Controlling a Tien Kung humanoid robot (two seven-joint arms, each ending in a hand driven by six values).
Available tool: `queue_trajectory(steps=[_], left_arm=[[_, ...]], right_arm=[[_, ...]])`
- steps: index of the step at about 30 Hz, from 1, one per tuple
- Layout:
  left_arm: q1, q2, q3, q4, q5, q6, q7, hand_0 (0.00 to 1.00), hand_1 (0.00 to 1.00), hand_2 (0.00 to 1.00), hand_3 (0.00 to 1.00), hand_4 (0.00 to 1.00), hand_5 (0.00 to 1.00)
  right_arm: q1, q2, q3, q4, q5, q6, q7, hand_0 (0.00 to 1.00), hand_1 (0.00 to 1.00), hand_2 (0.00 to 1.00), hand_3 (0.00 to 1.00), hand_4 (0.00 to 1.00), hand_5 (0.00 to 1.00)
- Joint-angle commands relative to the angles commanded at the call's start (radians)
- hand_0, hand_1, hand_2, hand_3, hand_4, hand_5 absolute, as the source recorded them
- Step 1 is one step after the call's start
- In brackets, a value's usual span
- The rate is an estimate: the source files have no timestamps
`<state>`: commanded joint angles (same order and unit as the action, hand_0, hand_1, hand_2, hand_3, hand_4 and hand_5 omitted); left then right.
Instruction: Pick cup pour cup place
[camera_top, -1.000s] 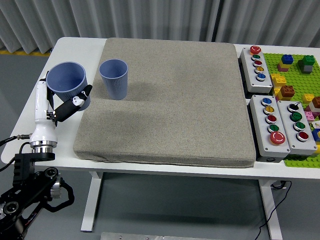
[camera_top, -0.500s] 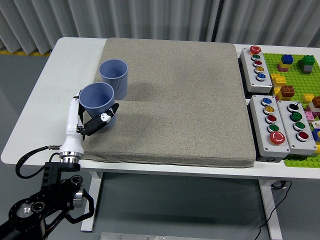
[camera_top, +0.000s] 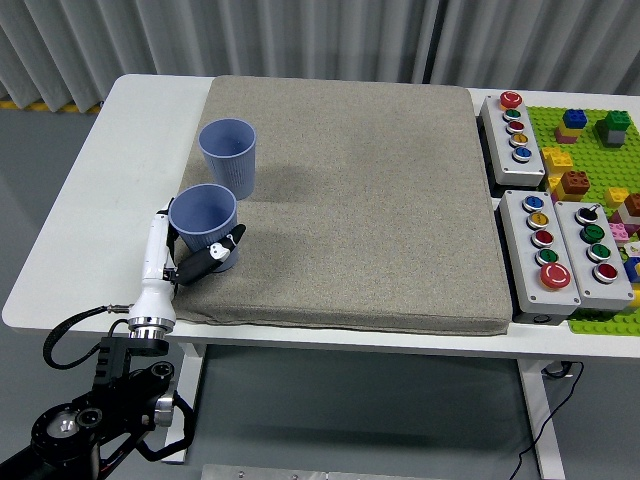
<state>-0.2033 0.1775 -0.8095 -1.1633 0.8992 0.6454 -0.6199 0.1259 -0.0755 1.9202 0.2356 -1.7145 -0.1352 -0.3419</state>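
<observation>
Two blue ribbed cups are in the head view. One cup (camera_top: 230, 156) stands upright on the grey mat (camera_top: 360, 200) near its far left corner. My left hand (camera_top: 200, 258), white with black fingers, is shut on the second blue cup (camera_top: 205, 222) and holds it upright at the mat's left edge, just in front of the standing cup. Whether the held cup's base touches the mat is not clear. The left arm comes up from the lower left. The right arm is out of view.
Three grey button boxes (camera_top: 513, 124) (camera_top: 538, 240) (camera_top: 598, 252) stand on the white table (camera_top: 120, 180) right of the mat. A green baseplate with coloured bricks (camera_top: 600, 140) lies at the far right edge.
My left hand has carried the held cup from the table's left side rightward onto the mat's left edge, then slightly nearer and lower. The standing cup has not moved.
</observation>
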Motion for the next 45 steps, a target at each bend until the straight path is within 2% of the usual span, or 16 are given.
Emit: queue_trajectory(steps=[7,15,16,22,33,34,39,40,44,45], left_arm=[[0.002,-0.001,0.008,0.005,-0.01,0.0,-0.016,0.607,0.544,0.54,0.507,0.848,0.264],[0.003,0.001,0.001,-0.004,0.021,-0.007,-0.005,0.612,0.551,0.55,0.52,0.857,0.276],[0.003,0.001,0.001,-0.004,0.022,-0.008,-0.004,0.624,0.573,0.595,0.556,0.864,0.283],[0.002,0.0,0.002,0.002,0.029,-0.013,0.0,0.627,0.582,0.617,0.578,0.871,0.296],[0.001,0.001,-0.006,0.005,0.058,-0.029,0.018,0.639,0.594,0.631,0.608,0.882,0.305],[0.0,0.001,-0.006,0.005,0.06,-0.03,0.019,0.647,0.619,0.678,0.669,0.894,0.325],[0.003,0.0,-0.008,0.009,0.073,-0.037,0.025,0.647,0.619,0.678,0.669,0.894,0.325],[0.003,0.0,-0.008,0.01,0.075,-0.037,0.026,0.665,0.64,0.721,0.69,0.902,0.332],[0.007,0.0,-0.01,0.013,0.087,-0.044,0.033,0.665,0.64,0.721,0.69,0.902,0.332],[0.008,0.001,-0.01,0.013,0.091,-0.045,0.034,0.682,0.662,0.755,0.724,0.926,0.361]], right_arm=[[-0.001,0.001,0.001,0.0,-0.002,0.0,0.0,0.64,0.604,0.51,0.59,0.002,0.002],[0.001,0.002,0.003,-0.001,-0.004,0.001,0.0,0.64,0.604,0.51,0.59,0.002,0.002],[0.001,0.002,0.003,-0.001,-0.004,0.001,0.0,0.639,0.604,0.51,0.59,0.002,0.002],[0.003,0.001,0.004,-0.001,-0.006,0.002,0.0,0.641,0.604,0.51,0.59,0.002,0.002],[0.005,0.002,0.001,-0.001,-0.002,0.002,0.0,0.641,0.604,0.51,0.59,0.002,0.002],[0.005,0.002,0.001,-0.001,-0.003,0.002,0.0,0.64,0.604,0.51,0.59,0.002,0.002],[0.005,0.002,0.0,-0.001,-0.002,0.001,-0.001,0.64,0.604,0.51,0.59,0.002,0.002],[0.005,0.002,0.0,-0.001,-0.002,0.001,-0.001,0.64,0.604,0.51,0.59,0.002,0.002],[0.004,0.002,0.0,-0.001,-0.003,0.001,-0.001,0.64,0.604,0.51,0.59,0.002,0.002],[0.003,0.002,0.0,-0.001,-0.003,0.001,-0.001,0.639,0.605,0.51,0.59,0.002,0.002]])
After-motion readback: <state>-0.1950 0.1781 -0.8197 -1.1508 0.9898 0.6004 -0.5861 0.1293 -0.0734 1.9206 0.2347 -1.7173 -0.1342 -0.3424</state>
